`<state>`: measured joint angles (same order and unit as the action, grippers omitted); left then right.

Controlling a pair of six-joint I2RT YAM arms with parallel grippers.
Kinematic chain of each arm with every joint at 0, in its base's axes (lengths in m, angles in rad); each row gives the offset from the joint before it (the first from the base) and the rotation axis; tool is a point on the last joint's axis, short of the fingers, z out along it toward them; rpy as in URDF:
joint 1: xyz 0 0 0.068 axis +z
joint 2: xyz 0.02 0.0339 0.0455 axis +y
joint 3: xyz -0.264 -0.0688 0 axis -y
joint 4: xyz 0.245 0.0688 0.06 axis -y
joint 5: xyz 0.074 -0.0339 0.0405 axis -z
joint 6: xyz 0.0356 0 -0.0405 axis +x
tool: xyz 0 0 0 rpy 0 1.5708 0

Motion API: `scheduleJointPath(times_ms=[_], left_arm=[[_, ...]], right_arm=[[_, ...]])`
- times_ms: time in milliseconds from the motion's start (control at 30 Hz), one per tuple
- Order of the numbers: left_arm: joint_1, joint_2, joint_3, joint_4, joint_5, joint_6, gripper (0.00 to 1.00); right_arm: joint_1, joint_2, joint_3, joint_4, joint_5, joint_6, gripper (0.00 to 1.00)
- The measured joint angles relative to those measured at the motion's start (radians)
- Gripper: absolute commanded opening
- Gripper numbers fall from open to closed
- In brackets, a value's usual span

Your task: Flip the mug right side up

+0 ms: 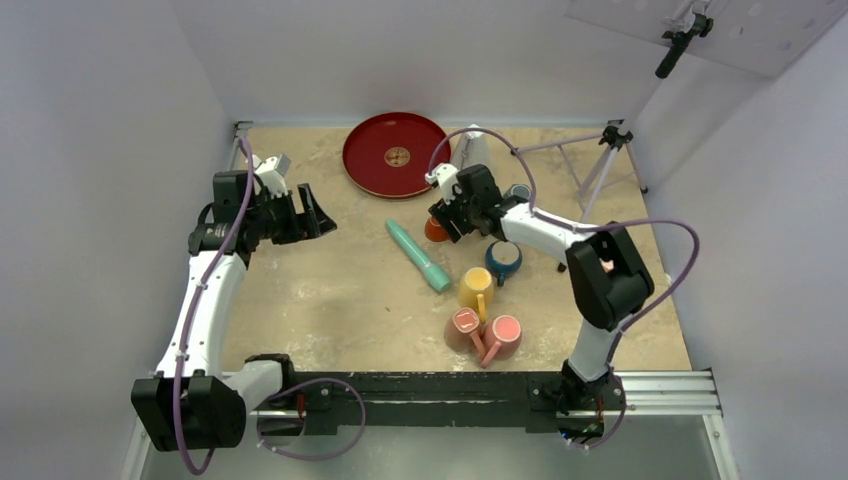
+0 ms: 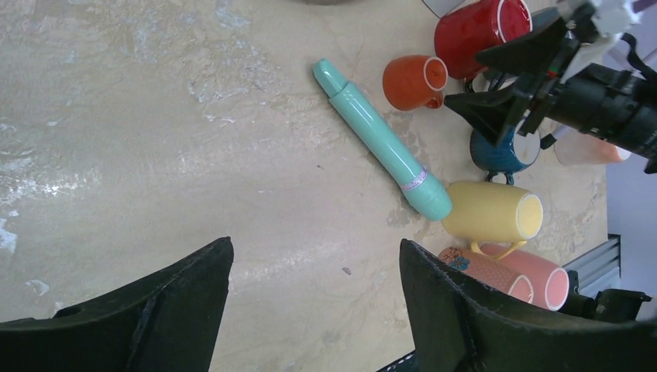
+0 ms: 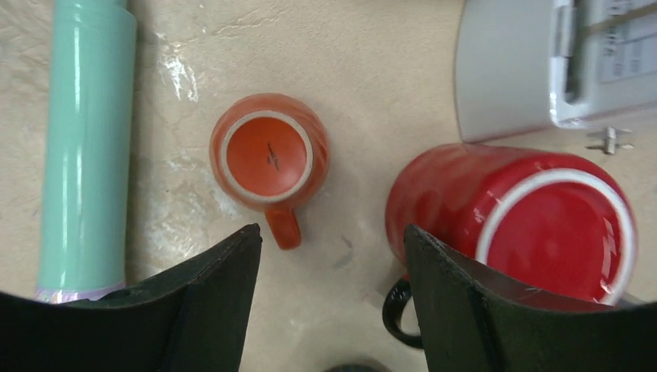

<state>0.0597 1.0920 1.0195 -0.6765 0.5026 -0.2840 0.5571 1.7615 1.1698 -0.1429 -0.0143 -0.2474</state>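
A small orange mug [image 3: 269, 151] stands on the beige table [image 1: 330, 290], its handle towards my right gripper. The round face turned up at me has a pale ring and a dark mark in the middle, like a base. It also shows in the top view [image 1: 434, 231] and the left wrist view [image 2: 414, 81]. My right gripper [image 3: 331, 232] is open and empty, hovering above the table between the orange mug and a larger red mug [image 3: 511, 209]. My left gripper [image 2: 314, 244] is open and empty, over bare table far to the left [image 1: 320, 215].
A teal cylinder [image 1: 418, 256] lies left of the orange mug. Blue [image 1: 503, 260], yellow [image 1: 476, 287] and two pink mugs [image 1: 485, 333] cluster nearer the arms. A red tray [image 1: 395, 155] lies at the back, with a white box [image 3: 542, 62] and a tripod [image 1: 600, 170] at back right.
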Motion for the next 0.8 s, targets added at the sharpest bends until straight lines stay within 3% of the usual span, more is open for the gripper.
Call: scheduleJointPath(times_ms=[133, 367, 500, 600, 733, 800], left_arm=[[0.0, 0.01, -0.004, 0.019, 0.005, -0.036, 0.78], [0.0, 0.018, -0.004, 0.048, 0.024, -0.053, 0.75], [0.0, 0.023, -0.004, 0.057, 0.027, -0.057, 0.73], [0.0, 0.028, -0.004, 0.061, 0.029, -0.057, 0.72], [0.0, 0.034, -0.004, 0.061, 0.034, -0.057, 0.66], [0.0, 0.035, -0.005, 0.061, 0.039, -0.056, 0.64]], right_arm=[[0.0, 0.119, 0.078, -0.03, -0.011, -0.024, 0.61], [0.0, 0.19, 0.12, -0.036, -0.04, -0.051, 0.55], [0.0, 0.209, 0.124, -0.039, -0.069, -0.064, 0.38], [0.0, 0.242, 0.161, -0.051, -0.086, -0.069, 0.31], [0.0, 0.283, 0.21, -0.06, -0.088, -0.071, 0.03], [0.0, 0.297, 0.233, -0.065, -0.092, -0.069, 0.0]])
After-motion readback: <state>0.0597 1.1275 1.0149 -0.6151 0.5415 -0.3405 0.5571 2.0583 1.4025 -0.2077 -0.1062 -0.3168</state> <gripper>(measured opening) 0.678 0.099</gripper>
